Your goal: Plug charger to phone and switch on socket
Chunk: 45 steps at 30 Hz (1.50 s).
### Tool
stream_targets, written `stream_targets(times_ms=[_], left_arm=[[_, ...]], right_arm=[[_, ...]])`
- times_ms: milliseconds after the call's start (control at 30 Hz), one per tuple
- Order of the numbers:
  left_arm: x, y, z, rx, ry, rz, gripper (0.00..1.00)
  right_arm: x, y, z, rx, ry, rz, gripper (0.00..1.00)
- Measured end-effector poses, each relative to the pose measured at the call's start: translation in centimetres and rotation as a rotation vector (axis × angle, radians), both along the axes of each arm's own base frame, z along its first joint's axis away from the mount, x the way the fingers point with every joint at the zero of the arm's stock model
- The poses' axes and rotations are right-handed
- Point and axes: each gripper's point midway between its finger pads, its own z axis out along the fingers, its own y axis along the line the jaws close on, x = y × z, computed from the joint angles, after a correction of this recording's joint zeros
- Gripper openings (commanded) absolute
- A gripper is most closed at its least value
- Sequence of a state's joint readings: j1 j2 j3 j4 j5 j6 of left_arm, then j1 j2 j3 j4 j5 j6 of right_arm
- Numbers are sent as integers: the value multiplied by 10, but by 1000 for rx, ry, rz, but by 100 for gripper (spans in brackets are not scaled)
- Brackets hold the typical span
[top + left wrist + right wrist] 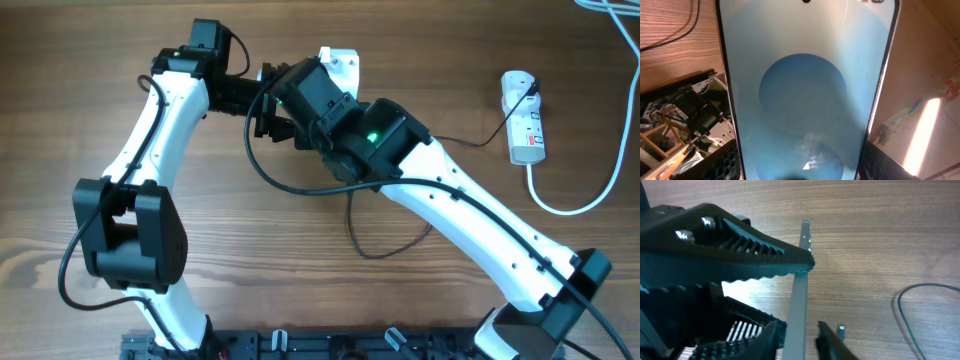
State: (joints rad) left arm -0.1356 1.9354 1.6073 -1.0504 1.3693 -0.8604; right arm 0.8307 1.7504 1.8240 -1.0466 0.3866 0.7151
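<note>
Phone (805, 75) held on edge over table's far middle, left gripper (802, 165) clamping its sides | right gripper (815, 295) straddles phone's edge, grip we cannot tell | socket (524, 118) near far-right corner | we fear a finger twists phone, so charger (478, 143) misses.

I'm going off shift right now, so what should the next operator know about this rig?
The left gripper is shut on the phone.
The right gripper has a finger on either side of the phone's edge; grip unclear.
The charger lies slack, no plug seen in the phone.
The socket sits far right in the overhead view, switch unreadable.
Done: phone picked up. Left: plug in, switch on.
</note>
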Motion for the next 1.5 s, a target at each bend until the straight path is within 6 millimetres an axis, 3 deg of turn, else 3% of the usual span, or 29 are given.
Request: stream_targets(times_ms=[500, 667, 867, 1100, 1200, 1300, 1500], left_arm=[[0, 0, 0, 1, 7, 1, 64], [0, 0, 0, 1, 8, 2, 74], [1, 0, 1, -4, 10, 3, 100], [1, 0, 3, -10, 12, 3, 100], [1, 0, 2, -6, 11, 4, 91], [1, 0, 2, -3, 15, 5, 67], [1, 0, 0, 11, 10, 4, 49]], right_arm=[[2, 2, 2, 13, -13, -5, 13], [3, 1, 3, 26, -13, -30, 4], [3, 1, 3, 55, -7, -64, 4], [3, 1, 3, 173, 18, -207, 4], [3, -1, 2, 256, 36, -316, 4], [3, -5, 0, 369, 67, -475, 4], [-2, -19, -1, 568, 115, -788, 4]])
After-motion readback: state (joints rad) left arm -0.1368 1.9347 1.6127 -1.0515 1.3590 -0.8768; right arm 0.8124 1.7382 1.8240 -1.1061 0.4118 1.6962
